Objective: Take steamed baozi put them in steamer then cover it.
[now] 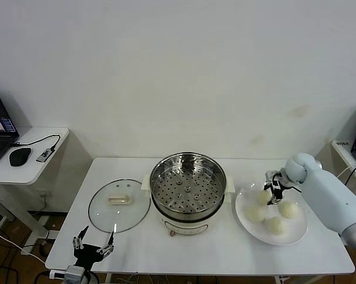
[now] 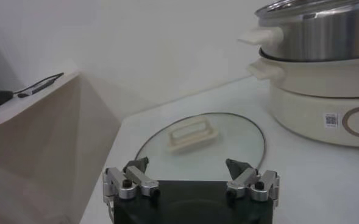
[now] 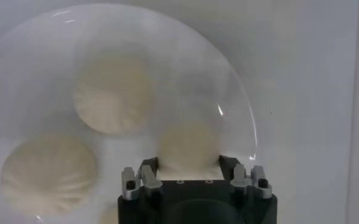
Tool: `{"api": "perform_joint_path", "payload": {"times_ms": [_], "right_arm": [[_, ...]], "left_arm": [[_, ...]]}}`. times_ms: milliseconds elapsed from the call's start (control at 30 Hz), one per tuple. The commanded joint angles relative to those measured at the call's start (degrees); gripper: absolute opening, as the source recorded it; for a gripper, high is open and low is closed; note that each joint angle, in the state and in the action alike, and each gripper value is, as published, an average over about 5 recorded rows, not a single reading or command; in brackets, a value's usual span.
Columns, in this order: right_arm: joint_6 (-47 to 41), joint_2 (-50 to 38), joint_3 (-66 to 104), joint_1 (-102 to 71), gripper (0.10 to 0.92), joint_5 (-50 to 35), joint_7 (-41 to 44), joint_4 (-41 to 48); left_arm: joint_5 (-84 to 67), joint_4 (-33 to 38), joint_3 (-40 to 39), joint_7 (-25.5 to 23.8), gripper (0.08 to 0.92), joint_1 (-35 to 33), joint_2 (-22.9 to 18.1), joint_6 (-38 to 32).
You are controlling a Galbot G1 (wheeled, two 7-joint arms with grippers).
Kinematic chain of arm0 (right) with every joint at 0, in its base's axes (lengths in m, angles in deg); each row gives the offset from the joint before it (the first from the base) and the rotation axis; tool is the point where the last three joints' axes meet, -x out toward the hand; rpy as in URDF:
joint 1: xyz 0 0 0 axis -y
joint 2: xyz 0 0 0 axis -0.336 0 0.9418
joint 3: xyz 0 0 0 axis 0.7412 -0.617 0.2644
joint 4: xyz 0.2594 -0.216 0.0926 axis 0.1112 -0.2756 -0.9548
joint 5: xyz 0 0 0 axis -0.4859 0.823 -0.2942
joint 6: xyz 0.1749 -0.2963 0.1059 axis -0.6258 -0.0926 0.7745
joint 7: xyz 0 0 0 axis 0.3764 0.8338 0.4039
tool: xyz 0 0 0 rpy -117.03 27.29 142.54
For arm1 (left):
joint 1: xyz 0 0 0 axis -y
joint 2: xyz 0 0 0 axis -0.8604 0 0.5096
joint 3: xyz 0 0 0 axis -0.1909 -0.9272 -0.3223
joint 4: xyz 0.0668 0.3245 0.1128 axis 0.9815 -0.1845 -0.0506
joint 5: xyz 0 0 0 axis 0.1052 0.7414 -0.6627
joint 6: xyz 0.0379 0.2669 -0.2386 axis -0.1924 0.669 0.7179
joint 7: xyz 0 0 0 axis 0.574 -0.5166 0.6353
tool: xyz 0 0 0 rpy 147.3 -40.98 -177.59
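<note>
Closing on the bun at the plate's point(image 1: 247, 223) twelve o'clock rim, the right gripper point(image 1: 275, 191) straddles one of the steamed baozi point(image 3: 188, 145), jaws at its flanks; I cannot tell whether they pinch yet. A light, centred squeeze and straight lift should spare the soft dough. The steamer point(image 1: 188, 183) sits open at nine o'clock from the plate. The cover point(image 1: 119, 205) lies flat beyond it, handle running three-to-nine. The left gripper point(image 1: 93, 240) waits, fingers spread.

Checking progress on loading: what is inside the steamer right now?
Only the perforated tray shows inside the steamer, with no baozi on it. All four baozi sit on the plate. Whatever is under the tray is hidden.
</note>
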Motion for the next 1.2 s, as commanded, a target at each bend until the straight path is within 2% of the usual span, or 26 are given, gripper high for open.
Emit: {"api": "perform_joint_path", "payload": {"times_ms": [33,200,367,600,767,833,967,1033,1200], "right_arm": [[-0.9,-2.3,-1.4,1.9,0.611,-5.2,0.7,-2.3],[-2.8,-6.3,-5.5,6.8,0.603,-11.8,2.2,-7.4],[-3.9,-8.2,-14.5,19.0,0.602,-19.4,4.0,-11.5],[-4.8,-2.0,-29.9,38.1,0.603,-30.9,7.4,-10.8],[-3.9,4.6,-33.8,44.8,0.602,-35.5,9.4,-7.8],[0.2,8.3,-34.2,45.5,0.602,-38.2,10.8,-5.1],[17.4,15.9,-35.7,46.0,0.602,-44.9,14.5,3.1],[24.3,18.5,-36.1,46.0,0.602,-43.5,15.1,4.2],[35.9,21.3,-35.8,44.6,0.602,-34.7,14.8,0.6]], "left_arm": [[0.0,0.0,0.0,0.0,0.823,0.0,0.0,0.0],[0.0,0.1,-0.2,0.1,0.823,0.1,0.1,0.0],[0.0,0.3,-0.3,0.2,0.823,0.3,0.2,0.0],[0.1,0.9,-0.1,0.4,0.823,0.2,0.4,0.3],[-0.1,2.2,0.4,0.4,0.823,0.0,0.6,0.6],[-0.2,2.6,0.5,0.5,0.823,-0.1,0.6,0.7],[-0.3,3.1,0.6,0.8,0.823,-0.2,0.5,0.6],[-0.3,3.5,0.6,0.8,0.823,-0.4,0.4,0.5],[-0.3,4.4,1.0,0.7,0.823,-0.9,0.3,0.4]]}}
